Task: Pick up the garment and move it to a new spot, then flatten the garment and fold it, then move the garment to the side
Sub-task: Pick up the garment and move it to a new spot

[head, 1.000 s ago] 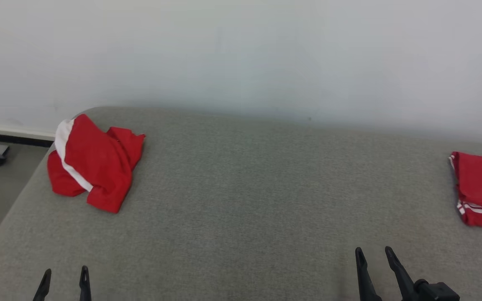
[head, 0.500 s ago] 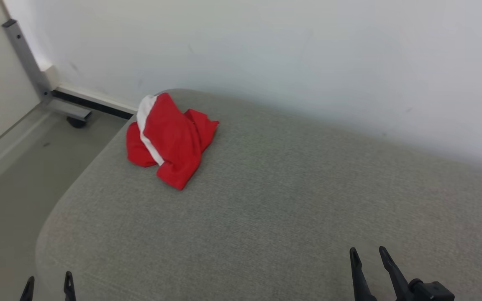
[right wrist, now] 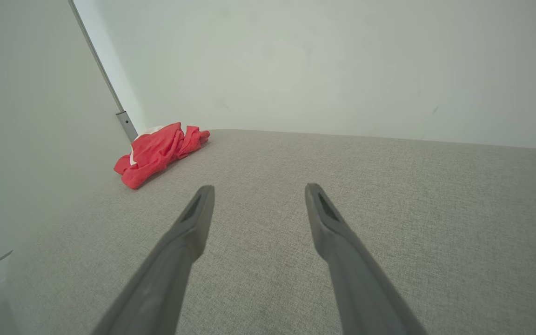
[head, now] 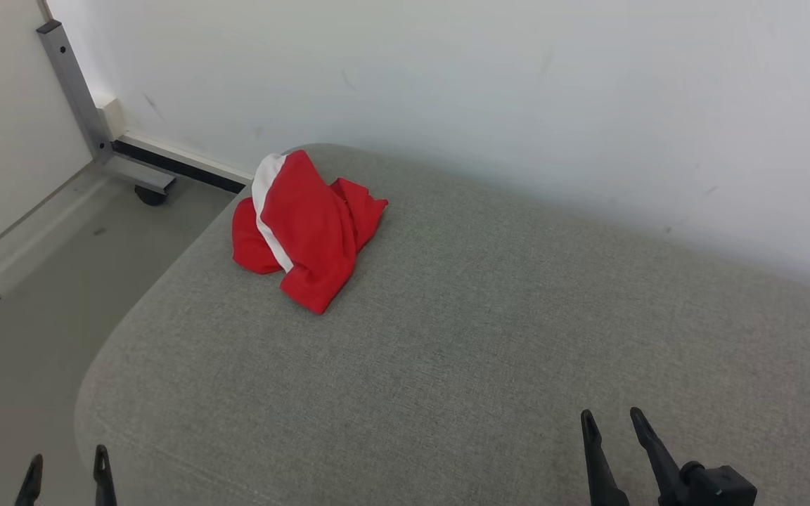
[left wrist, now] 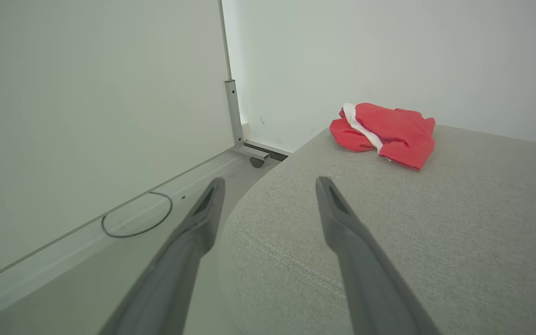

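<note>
Garment (head: pixel 306 228) was brought nearer centre by the head's turn; left end effector (head: pixel 67 455) and right end effector (head: pixel 612 414) were kept released, empty; pickup awaited.

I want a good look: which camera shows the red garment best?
The head view: the red garment lies crumpled there, seen from above, with its white band clear. The left wrist view shows it low and side-on, band shorter. The right wrist view shows its other side, white barely visible.
</note>
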{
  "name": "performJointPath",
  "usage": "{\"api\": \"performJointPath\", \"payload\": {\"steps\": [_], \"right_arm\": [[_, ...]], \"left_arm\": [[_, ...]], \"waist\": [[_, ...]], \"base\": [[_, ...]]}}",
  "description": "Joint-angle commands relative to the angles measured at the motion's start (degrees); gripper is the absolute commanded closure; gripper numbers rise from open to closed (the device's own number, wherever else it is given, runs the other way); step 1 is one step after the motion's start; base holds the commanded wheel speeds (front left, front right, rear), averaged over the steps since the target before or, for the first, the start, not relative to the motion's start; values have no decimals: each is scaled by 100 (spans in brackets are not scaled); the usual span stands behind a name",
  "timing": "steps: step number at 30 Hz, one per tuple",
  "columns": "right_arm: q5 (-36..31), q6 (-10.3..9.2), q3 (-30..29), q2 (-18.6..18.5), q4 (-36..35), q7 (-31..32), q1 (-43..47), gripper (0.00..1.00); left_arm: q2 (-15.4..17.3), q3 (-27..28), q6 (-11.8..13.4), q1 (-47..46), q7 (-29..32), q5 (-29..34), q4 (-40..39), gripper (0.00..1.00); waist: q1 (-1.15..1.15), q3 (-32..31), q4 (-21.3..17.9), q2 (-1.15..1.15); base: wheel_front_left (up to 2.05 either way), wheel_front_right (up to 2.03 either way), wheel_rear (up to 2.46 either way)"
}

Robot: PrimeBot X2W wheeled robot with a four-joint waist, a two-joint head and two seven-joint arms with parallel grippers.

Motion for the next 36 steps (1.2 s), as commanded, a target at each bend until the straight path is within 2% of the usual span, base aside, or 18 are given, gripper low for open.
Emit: {"api": "performJointPath", "payload": {"steps": [1, 10, 16, 21, 29, 36], "right_arm": [[-28, -15, 8, 18, -24, -1, 9, 0], [-303, -16, -29, -77, -213, 0, -296, 0], [-420, -15, -42, -248, -449, -1, -572, 0], [-505, -15, -141, -438, -758, 8, -752, 0], [-611, -15, -336, -512, -1372, 94, -944, 0], [-722, -15, -377, -459, -1893, 276, -1015, 0]], "left_arm": [[47, 3, -25, -138, 13, -21, 2, 0], [206, 119, -72, -1197, 35, -330, 165, 0], [452, 321, -108, -2231, 47, -653, 476, 0], [790, 464, -138, -3071, 140, -796, 644, 0], [1267, 477, -183, -4104, 351, -878, 1016, 0], [1610, 349, -278, -4916, 738, -966, 1998, 0]], "waist": [[0, 53, -123, 0], [0, 673, -977, 0], [0, 1282, -1680, 0], [0, 1759, -2142, 0], [0, 2406, -2539, 0], [0, 2788, -2707, 0]], "base": [[0, 0, 0], [0, 0, 0], [0, 0, 0], [0, 0, 0], [0, 0, 0], [0, 0, 0]]}}
